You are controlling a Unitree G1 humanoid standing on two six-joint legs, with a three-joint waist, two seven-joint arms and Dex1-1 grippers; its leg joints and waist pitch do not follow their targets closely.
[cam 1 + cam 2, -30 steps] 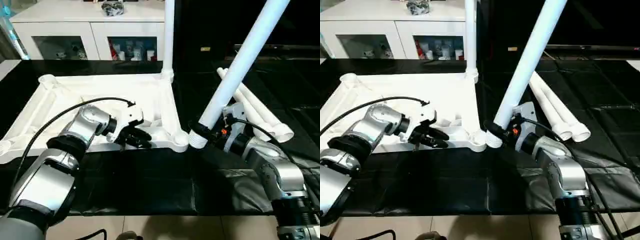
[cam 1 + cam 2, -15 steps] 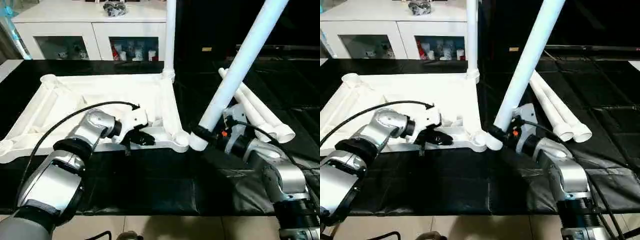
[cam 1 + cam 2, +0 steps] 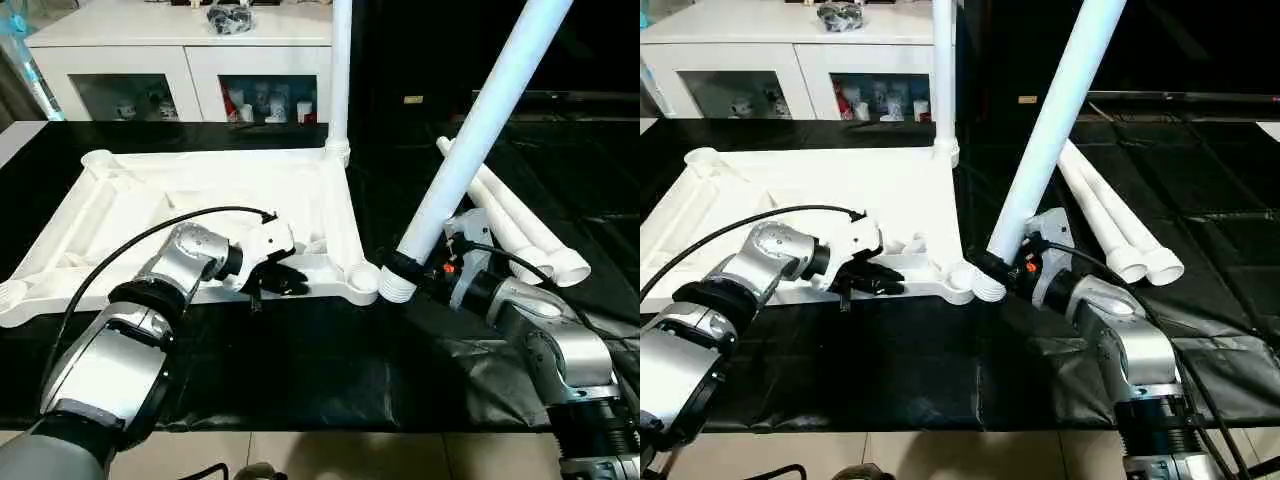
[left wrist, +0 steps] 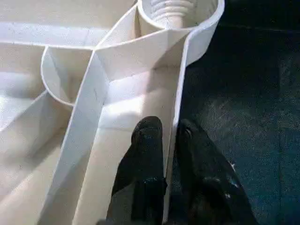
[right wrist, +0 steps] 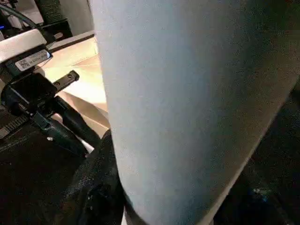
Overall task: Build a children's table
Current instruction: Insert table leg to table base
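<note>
The tabletop [image 3: 200,200] lies ribbed side up on the black mat [image 3: 300,370], filling the left half of the head view. One leg [image 3: 340,70] stands upright in the far-right corner socket, its top cut off by the upper edge. The left gripper [image 4: 168,140] pinches the near rim wall, one black finger [image 4: 147,154] inside the wall and the other outside it, closed against it; in the head view the fingertips stand out against the white rim. The right gripper [image 3: 405,270] grasps a second leg [image 3: 480,130] near its foot, tilted up to the upper right and running out of frame. The leg hides how its fingers close around it. The foot sits just beside the near-right corner socket [image 3: 362,277]; whether it touches cannot be told. Two more legs [image 3: 520,230] lie on the mat at right, partly behind the tilted one.
</note>
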